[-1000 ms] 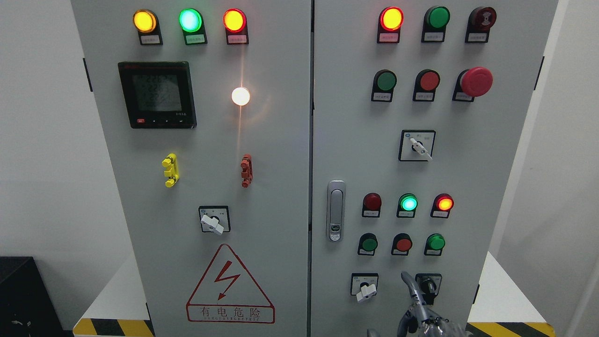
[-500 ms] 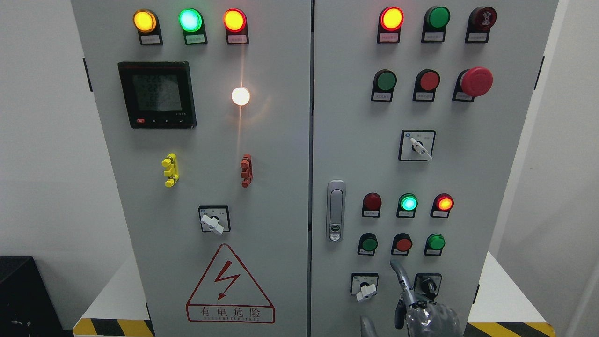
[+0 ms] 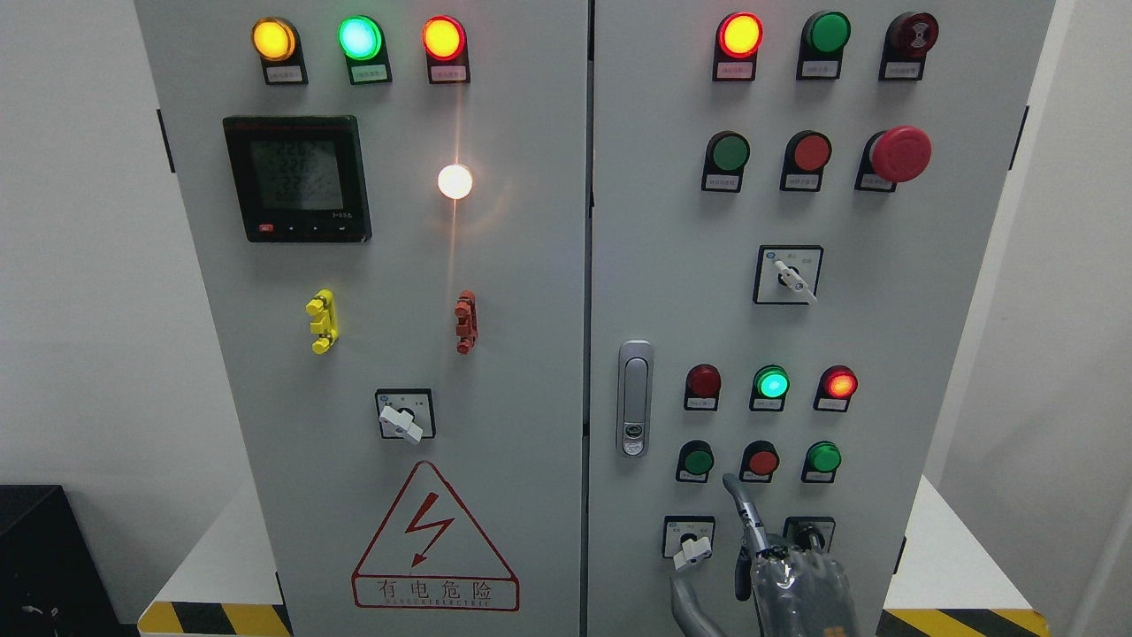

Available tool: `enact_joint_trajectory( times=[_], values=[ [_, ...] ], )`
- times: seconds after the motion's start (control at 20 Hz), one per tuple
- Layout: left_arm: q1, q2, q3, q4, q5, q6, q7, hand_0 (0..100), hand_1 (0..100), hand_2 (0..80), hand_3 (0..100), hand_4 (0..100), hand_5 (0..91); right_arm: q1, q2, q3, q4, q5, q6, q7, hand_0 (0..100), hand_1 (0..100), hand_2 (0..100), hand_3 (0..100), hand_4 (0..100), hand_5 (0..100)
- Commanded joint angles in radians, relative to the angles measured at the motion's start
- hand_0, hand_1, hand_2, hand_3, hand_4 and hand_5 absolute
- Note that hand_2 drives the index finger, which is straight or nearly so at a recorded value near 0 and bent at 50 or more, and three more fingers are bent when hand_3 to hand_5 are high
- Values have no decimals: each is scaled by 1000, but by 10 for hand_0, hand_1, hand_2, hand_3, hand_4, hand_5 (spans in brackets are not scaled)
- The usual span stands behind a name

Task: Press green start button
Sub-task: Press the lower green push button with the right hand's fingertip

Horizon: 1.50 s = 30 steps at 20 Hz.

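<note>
Right hand points one finger up toward the lower button row.

The right hand [image 3: 778,575] rises from the bottom edge of the grey cabinet door [image 3: 884,292], index finger [image 3: 741,504] extended, the others curled, holding nothing. Its tip sits just below the red button [image 3: 762,461]. The green start button [image 3: 698,461] lies just left of that red button, apart from the fingertip; another green button [image 3: 824,457] sits to the right.

This looked like an industrial electrical test room: a grey two-door control cabinet [image 3: 531,265] packed with lit indicator lamps [image 3: 359,37], a digital meter [image 3: 296,177], a high-voltage warning triangle [image 3: 433,540], and hazard-striped floor edging [image 3: 212,617].
</note>
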Motion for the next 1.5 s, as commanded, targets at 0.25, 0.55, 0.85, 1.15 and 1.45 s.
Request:
enact_joint_trajectory(
  times=[0.25, 0.55, 0.85, 1.15, 1.45],
  values=[
    [-23, 0, 0, -28, 0, 1, -1, 120, 556, 0, 0, 0, 0, -69, 2, 7, 133, 3, 0, 4, 326, 313, 0, 920, 867, 1000],
    [-23, 0, 0, -28, 0, 1, -1, 120, 556, 0, 0, 0, 0, -97, 2, 10, 171, 3, 0, 4, 329, 315, 0, 922, 866, 1000],
    [-23, 0, 0, -28, 0, 1, -1, 120, 556, 0, 0, 0, 0, -112, 4, 10, 188, 1, 0, 6, 330, 315, 0, 923, 865, 1000],
    [-23, 0, 0, -28, 0, 1, -1, 120, 556, 0, 0, 0, 0, -113, 4, 8, 182, 0, 0, 3, 334, 315, 0, 924, 864, 1000],
    [-23, 0, 0, -28, 0, 1, -1, 120, 556, 0, 0, 0, 0, -113, 4, 8, 178, -2, 2, 3, 336, 317, 0, 926, 863, 1000]
  ],
)
